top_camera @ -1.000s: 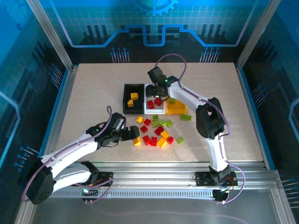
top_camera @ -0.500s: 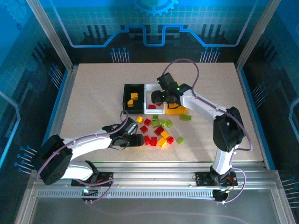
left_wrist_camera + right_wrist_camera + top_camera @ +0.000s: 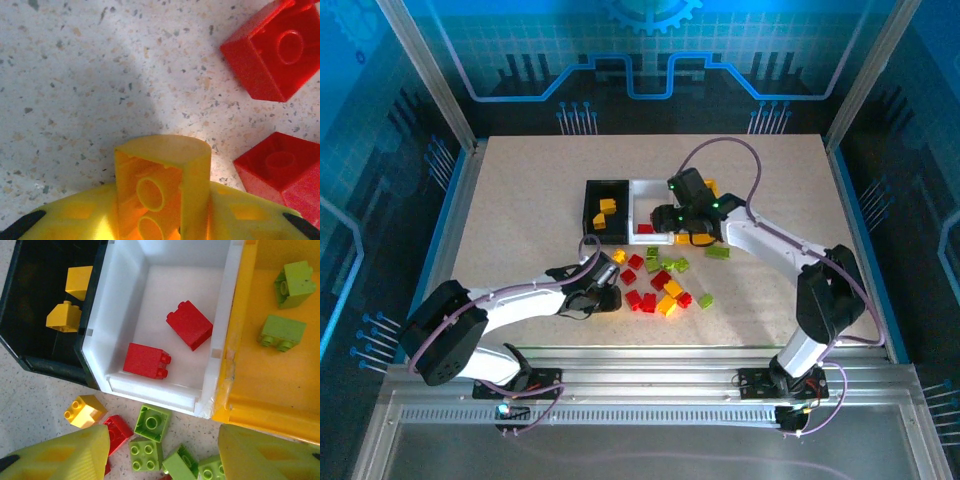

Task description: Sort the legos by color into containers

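Low over the table, my left gripper point(image 3: 607, 297) is closing on a yellow-orange lego point(image 3: 162, 190), which stands between its yellow fingers point(image 3: 235, 215). Two red legos point(image 3: 272, 50) lie just ahead of it. My right gripper point(image 3: 165, 460) hangs open and empty over the front edge of the bins, with green legos point(image 3: 152, 422) below it. The black bin point(image 3: 30, 360) holds two yellow legos point(image 3: 64, 316). Inside the white bin point(image 3: 150, 387) lie two red legos point(image 3: 189, 324). Two green legos point(image 3: 281, 332) sit in the yellow bin point(image 3: 255, 375).
Loose red, yellow and green legos point(image 3: 660, 285) lie scattered in front of the bins, between the two grippers. Single green bricks point(image 3: 718, 252) lie to the right of the pile. The three bins stand side by side, touching, at mid-table point(image 3: 520, 200).
My left gripper came down at the pile's edge and began closing on the yellow-orange lego. My right gripper moved right and nearer, from over the white bin to its front corner.
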